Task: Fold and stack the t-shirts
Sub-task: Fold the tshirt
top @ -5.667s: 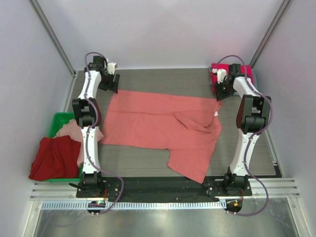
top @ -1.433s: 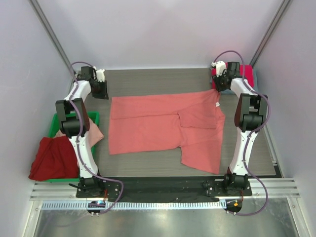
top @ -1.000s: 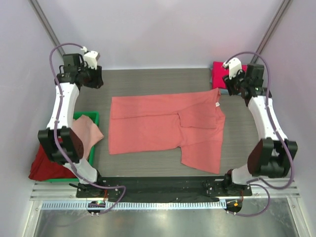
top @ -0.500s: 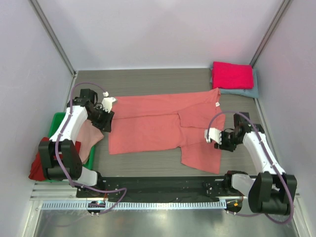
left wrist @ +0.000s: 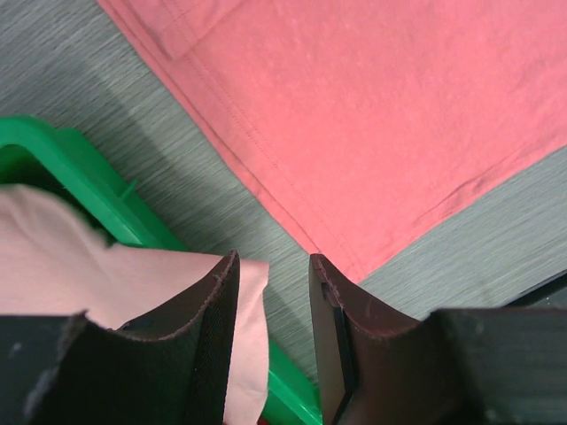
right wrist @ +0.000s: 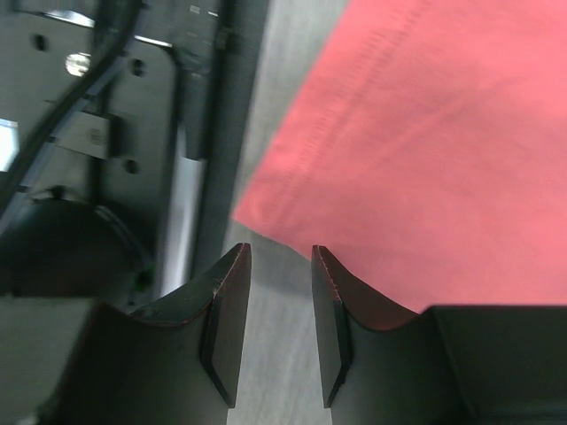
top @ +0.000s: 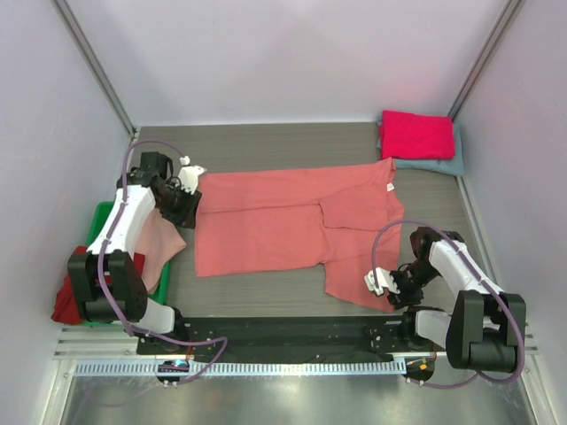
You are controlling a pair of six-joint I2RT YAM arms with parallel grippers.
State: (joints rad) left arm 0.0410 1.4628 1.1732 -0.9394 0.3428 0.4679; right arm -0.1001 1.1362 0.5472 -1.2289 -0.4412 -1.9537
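Note:
A salmon-coral t-shirt [top: 292,221] lies spread flat mid-table, its white neck label [top: 388,188] at the right and a fold through its right half. My left gripper [top: 188,202] is open and empty, raised by the shirt's left edge. In the left wrist view the gripper [left wrist: 273,258] is over bare table, just off the shirt's corner [left wrist: 372,106]. My right gripper [top: 396,285] is open and empty at the shirt's near right corner. In the right wrist view the gripper [right wrist: 280,250] sits just short of that corner [right wrist: 425,150]. A folded magenta shirt [top: 416,135] lies on a grey-blue one [top: 443,164] at the back right.
A green bin [top: 102,217] stands at the left edge and also shows in the left wrist view [left wrist: 80,186]. A pale pink shirt [top: 159,239] hangs over the bin's rim close to my left fingers [left wrist: 213,319]. A dark red shirt [top: 66,297] spills out of it. The black base rail [right wrist: 115,133] runs on the near side of my right gripper.
Both arms let go of the shirt's far corners and came down toward me. The left gripper now sits by the shirt's left edge, the right by its near right corner. The shirt lies flatter.

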